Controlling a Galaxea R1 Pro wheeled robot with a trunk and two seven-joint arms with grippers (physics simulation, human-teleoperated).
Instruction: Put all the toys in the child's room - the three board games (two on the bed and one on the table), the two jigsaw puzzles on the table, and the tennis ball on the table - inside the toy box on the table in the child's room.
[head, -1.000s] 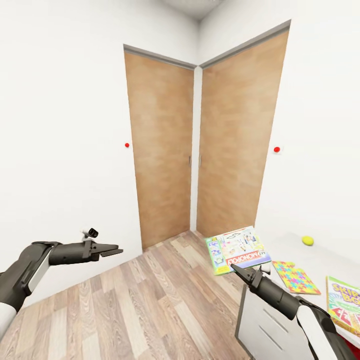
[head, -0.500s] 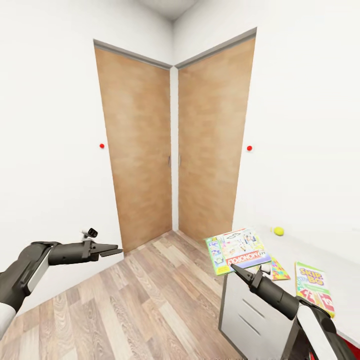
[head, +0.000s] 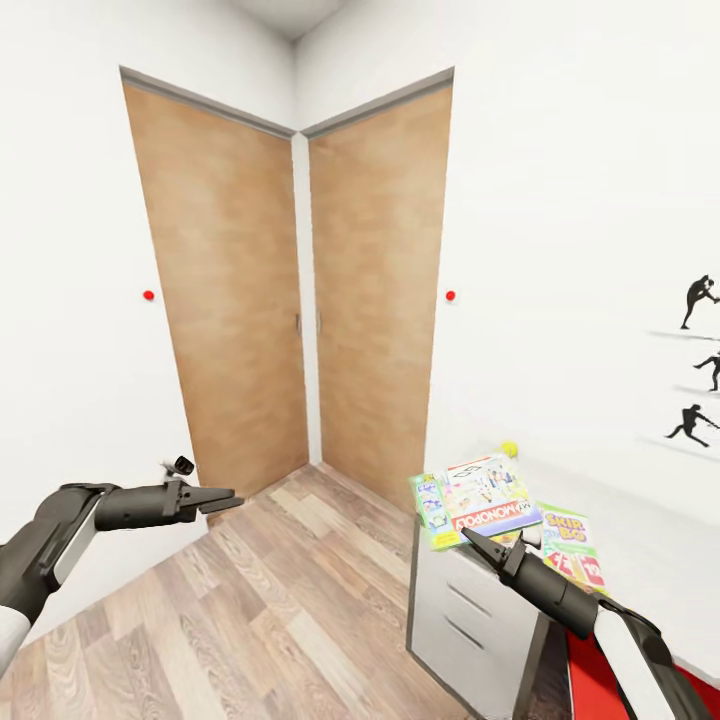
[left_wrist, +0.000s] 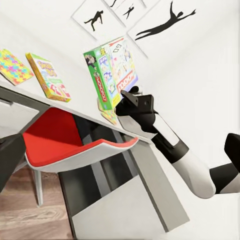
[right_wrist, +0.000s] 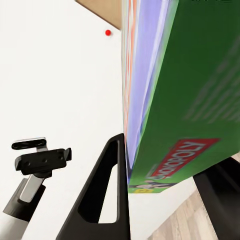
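Note:
My right gripper (head: 468, 538) is shut on the lower edge of the MONOPOLY board game (head: 478, 500). It holds the box tilted above the left end of the light grey table (head: 640, 545). The SKIP-BO board game (head: 570, 545) lies flat on the table just right of it. The tennis ball (head: 509, 450) rests by the wall. In the left wrist view, one jigsaw puzzle (left_wrist: 15, 67) lies beyond the SKIP-BO box (left_wrist: 50, 77). A second puzzle (left_wrist: 111, 117) peeks out under the held box (left_wrist: 110, 75). My left gripper (head: 222, 500) hangs open over the floor, holding nothing.
Two brown doors (head: 375, 290) meet in the corner ahead, each with a red wall knob (head: 450, 296) beside it. A white drawer unit (head: 460, 610) sits under the table's left end. A red chair (left_wrist: 65, 145) is tucked beneath. White posters (head: 700, 300) with black figures hang on the right wall.
The camera has swung right, so doors, table and toys slid left in the picture and the posters came into view. Both arms keep their pose and the MONOPOLY box stays gripped.

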